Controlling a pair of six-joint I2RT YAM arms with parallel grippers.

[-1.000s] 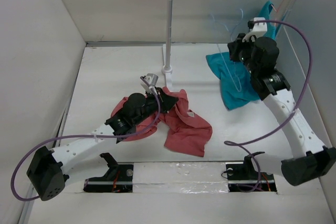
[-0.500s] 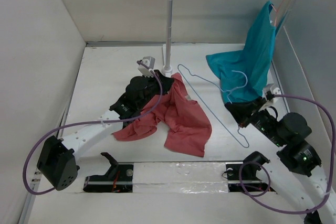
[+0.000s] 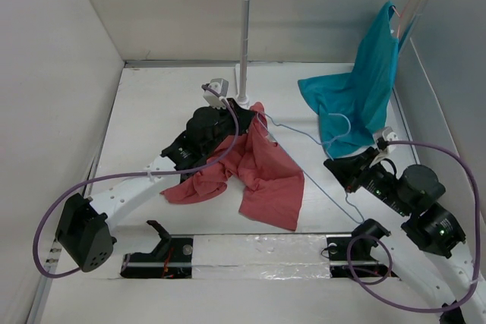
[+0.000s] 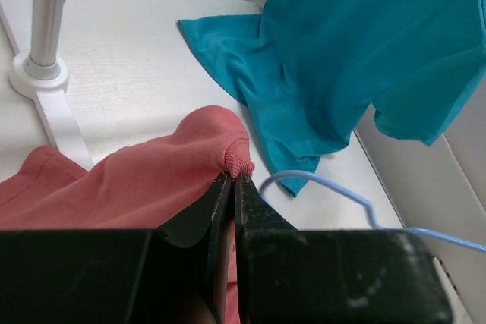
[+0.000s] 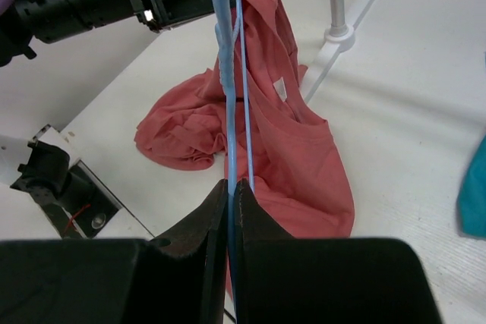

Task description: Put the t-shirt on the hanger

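While the left gripper (image 4: pixel 231 180) is pinched shut on the red t-shirt's (image 3: pixel 262 168) collar, the right gripper (image 5: pixel 230 184) is clamped on the blue hanger (image 5: pixel 226 96), its far end just beside that collar. Threading it inside the shirt is not yet done.

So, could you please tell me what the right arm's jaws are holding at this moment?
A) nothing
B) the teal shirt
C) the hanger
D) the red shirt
C: in the right wrist view the right arm's jaws are shut on the thin blue wire of the hanger, while the red shirt is pinched by the left arm's jaws.
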